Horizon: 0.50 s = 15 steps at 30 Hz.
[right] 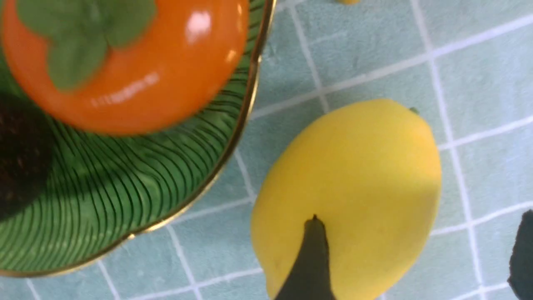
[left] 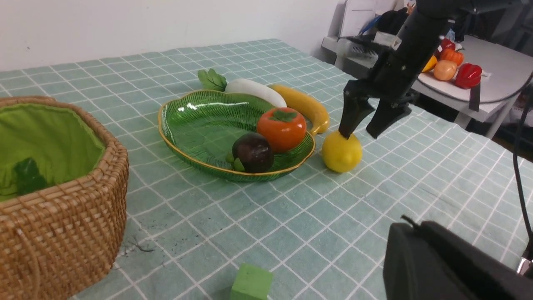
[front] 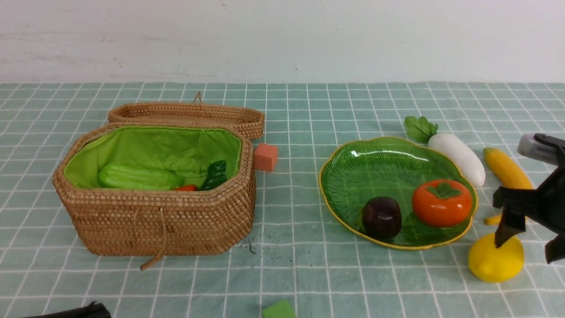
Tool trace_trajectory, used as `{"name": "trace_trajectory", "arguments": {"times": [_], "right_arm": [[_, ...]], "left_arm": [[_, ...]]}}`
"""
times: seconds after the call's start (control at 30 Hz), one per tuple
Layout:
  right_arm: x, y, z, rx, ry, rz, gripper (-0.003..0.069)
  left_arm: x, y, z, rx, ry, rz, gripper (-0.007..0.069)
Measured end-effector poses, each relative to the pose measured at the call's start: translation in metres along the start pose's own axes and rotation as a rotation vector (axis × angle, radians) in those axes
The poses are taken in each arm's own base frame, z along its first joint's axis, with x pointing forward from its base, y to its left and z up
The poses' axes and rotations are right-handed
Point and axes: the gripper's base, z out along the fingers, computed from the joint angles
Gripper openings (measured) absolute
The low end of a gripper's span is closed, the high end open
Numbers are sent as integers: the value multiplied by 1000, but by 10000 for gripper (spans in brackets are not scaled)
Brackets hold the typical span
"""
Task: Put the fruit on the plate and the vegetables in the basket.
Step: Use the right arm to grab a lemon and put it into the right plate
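The lemon (front: 495, 260) lies near the desk's right edge, just beside the plate (front: 375, 168). It is probably light, stiff and smooth, so it may roll; take it across its widest middle. The right gripper (front: 526, 251) has its jaws apart, one tip over the lemon's top, the other off to its side. The left gripper (left: 416, 246) has its jaws together.

Tablecloth (front: 300, 274): pale teal, white grid check.
Basket (front: 154, 221): tan woven wicker; lining (front: 154, 145) bright green. Lid (front: 185, 114) at its 12 o'clock: same tan weave.
Gourd (front: 139, 176): light green, ridged.
Carrot (front: 185, 188): red-orange, dark green leaves.
Plate (front: 353, 176): clear green, ribbed veins, gold rim.
Persimmon (front: 441, 204): glossy orange, green calyx.
Mangosteen (front: 382, 217): dark purple.
Radish (front: 459, 159), plate's 1 o'clock: white, green leaf.
Banana (front: 505, 169), Lemon (front: 490, 265): yellow.
Orange cube (front: 266, 157): salmon-orange.
Green cube (front: 278, 310): mid green.
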Motion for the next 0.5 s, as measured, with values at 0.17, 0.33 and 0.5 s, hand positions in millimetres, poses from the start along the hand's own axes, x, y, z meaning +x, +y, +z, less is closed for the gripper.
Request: {"name": "trace_trajectory", "arguments": {"times": [0.17, 0.33, 0.5], "right_arm": [[-2, 4, -2, -43, -2, 85, 576], [-9, 7, 3, -72, -48, 163, 605], [-11, 7, 24, -76, 6, 199, 627]], "left_arm": [[0, 0, 0, -2, 1, 5, 7], [0, 0, 0, -3, 1, 8, 7], [0, 0, 0, -5, 0, 14, 7]]}}
